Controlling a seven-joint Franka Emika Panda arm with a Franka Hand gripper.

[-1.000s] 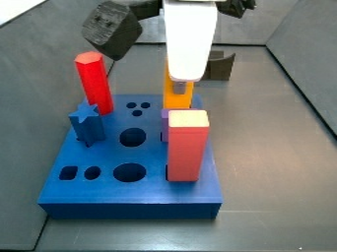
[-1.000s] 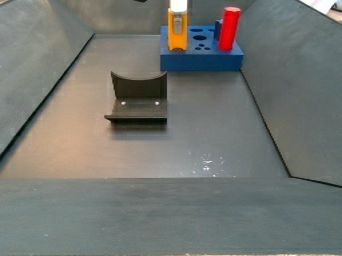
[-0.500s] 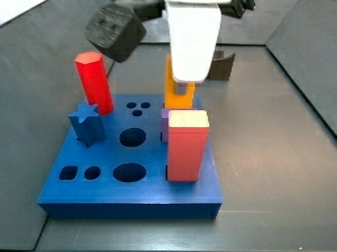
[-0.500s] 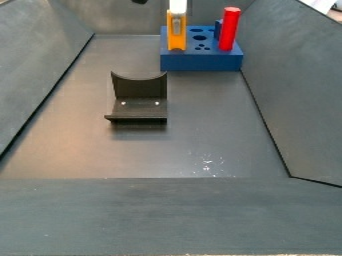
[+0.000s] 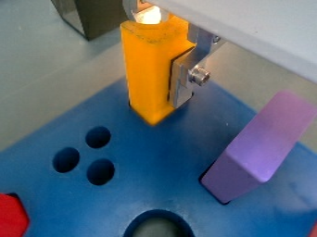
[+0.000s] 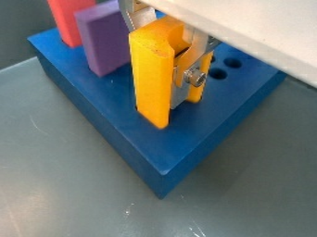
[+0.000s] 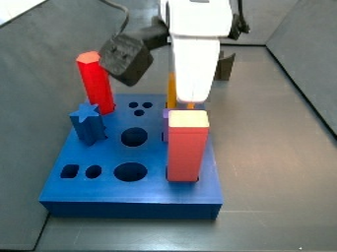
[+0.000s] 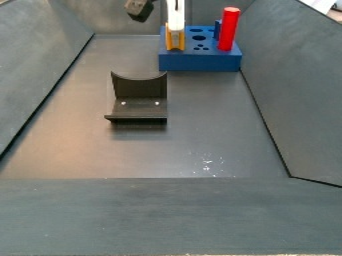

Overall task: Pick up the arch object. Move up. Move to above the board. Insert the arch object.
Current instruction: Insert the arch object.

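The arch object (image 5: 148,65) is a tall yellow-orange post, upright, with its lower end at the blue board (image 5: 74,111). It also shows in a wrist view (image 6: 151,74) and in both side views (image 7: 172,87) (image 8: 174,40). My gripper (image 5: 155,88) is shut on it; one silver finger (image 5: 186,79) lies flat against its side, the other is hidden behind it. The gripper (image 7: 192,94) stands over the board's (image 7: 105,187) far edge. How deep the post sits in the board is hidden.
On the board stand a red hexagonal post (image 7: 93,84), a blue star piece (image 7: 87,123), a tall red-pink rectangular block and a separate purple block. Round holes (image 5: 96,139) are nearby. The fixture (image 8: 136,98) stands on the floor.
The gripper has moved down with the arch object in it; less of the yellow post shows below the gripper's white body. The board and other pieces have not moved.
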